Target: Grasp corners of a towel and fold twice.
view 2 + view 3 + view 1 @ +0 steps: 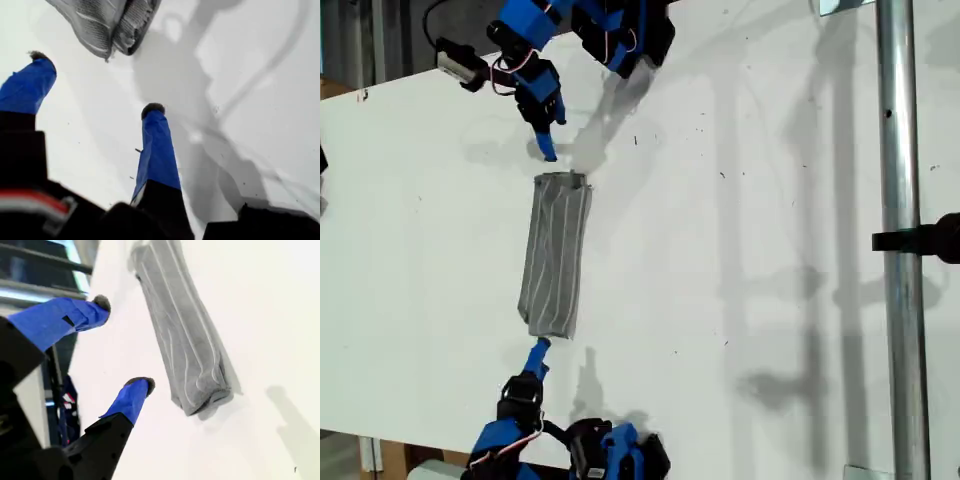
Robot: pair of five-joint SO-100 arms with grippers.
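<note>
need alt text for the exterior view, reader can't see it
A thin grey striped towel, folded into a long narrow strip, lies on a white table toward the exterior view's left. Two blue robot arms reach in from the view's top and bottom edges, each pincer tip just off one end of the towel. A metal pole runs down the view's right.

I see a grey towel (pixel 555 255) with fine pale stripes on a white table (pixel 740 250), my first gripper (pixel 97 82) and second gripper (pixel 125 342) with blue fingers tipped in black, and a silver pole (pixel 902 250).
</note>
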